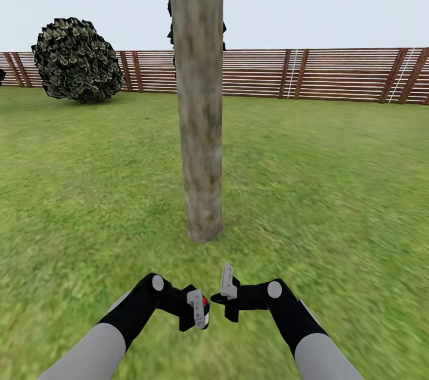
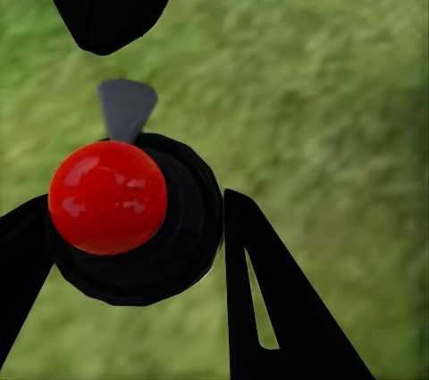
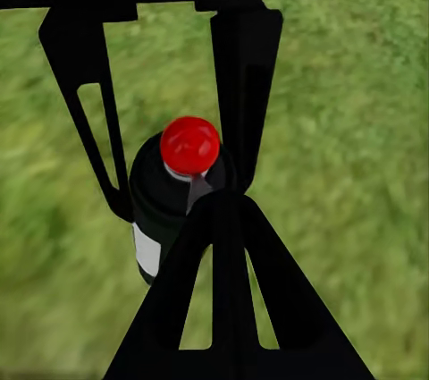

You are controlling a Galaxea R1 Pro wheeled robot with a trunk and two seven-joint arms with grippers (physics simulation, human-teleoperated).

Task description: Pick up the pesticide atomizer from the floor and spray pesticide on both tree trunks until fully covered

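One tree trunk point(image 1: 199, 100), thick and pale grey-tan, rises from the grass floor point(image 1: 328, 189) straight ahead of me. My left gripper point(image 1: 195, 308) is shut on the pesticide atomizer point(image 1: 205, 301), a black bottle with a round red cap point(image 2: 107, 197) and a grey nozzle point(image 2: 125, 105). The bottle point(image 3: 170, 197) also carries a white label point(image 3: 147, 250) and sits between the left fingers point(image 3: 246, 85). My right gripper point(image 1: 226, 286) hovers just beside it, shut and empty point(image 3: 219, 210). Both grippers hang low, short of the trunk's base. No cloud of white specks is in view. The second tree is out of view.
A reddish-brown slat fence point(image 1: 333, 73) closes the lawn at the back. A round dark shrub point(image 1: 76, 59) stands at the far left by the fence. A near-black conifer point(image 1: 171, 8) peeks out behind the trunk. Open grass lies on both sides of the trunk.
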